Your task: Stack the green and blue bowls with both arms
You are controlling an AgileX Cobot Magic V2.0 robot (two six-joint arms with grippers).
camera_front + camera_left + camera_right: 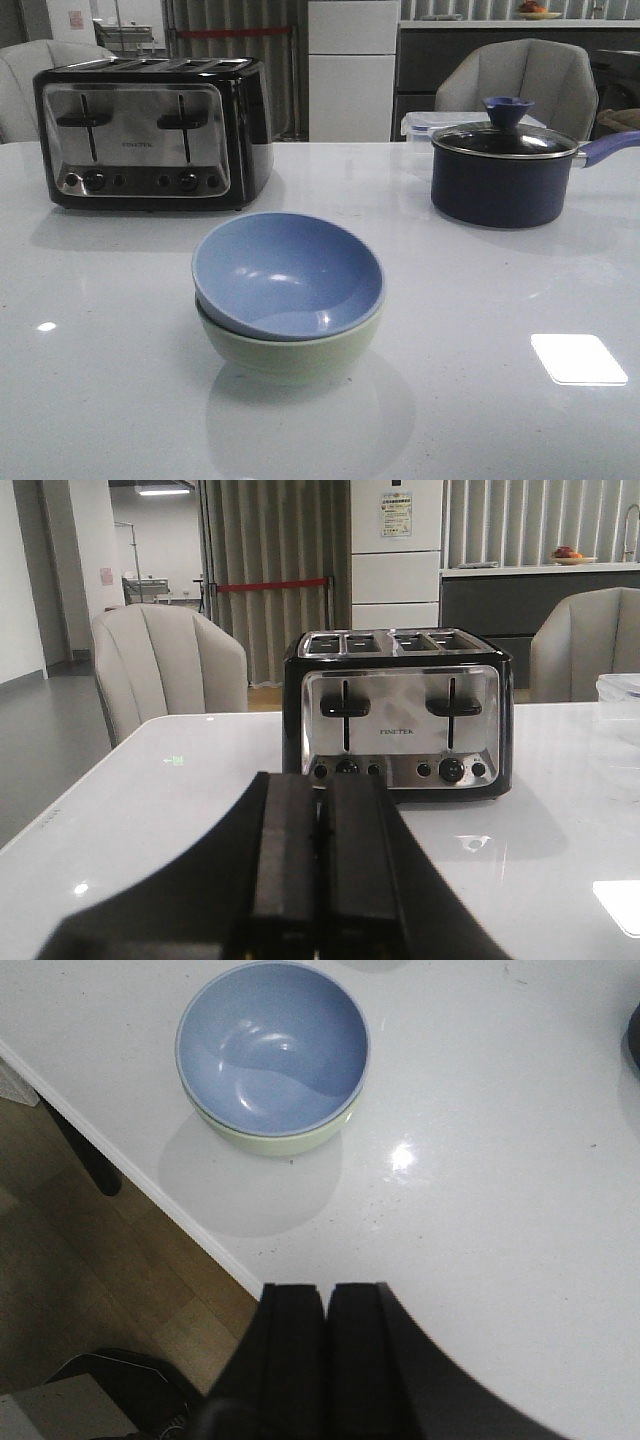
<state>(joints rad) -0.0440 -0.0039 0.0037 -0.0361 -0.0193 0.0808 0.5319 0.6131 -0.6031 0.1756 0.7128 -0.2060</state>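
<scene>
Table (100, 400) first, since it's the biggest thing going: white, glossy, with a bright square of light reflected at the near right. Far left on it sits a four-slot toaster (152, 132), black with a chrome front, two levers and a row of knobs. Over at the far right is a dark navy saucepan (505, 172) with a glass lid, a blue knob on top and a purple-blue handle pointing off to the right. Just behind the pan you can make out a clear plastic container (420, 124), mostly hidden.

Bowls next. The blue bowl (288, 276) sits nested inside the green bowl (290, 355), a little off-centre and slightly tilted, so the green rim shows more on the near side. The stack is near the middle of the table, closer to the near edge, well apart from the toaster and the pan. From the right wrist view the same stack looks close to the table edge, with wooden floor showing below.

Grippers are smallest. Neither shows in the front view. The left gripper (320, 880) has its two black fingers pressed together with nothing between them, pointing toward the toaster. The right gripper (325, 1350) is the same deal, fingers closed flat against each other and empty, hanging above the table, apart from the bowls.
</scene>
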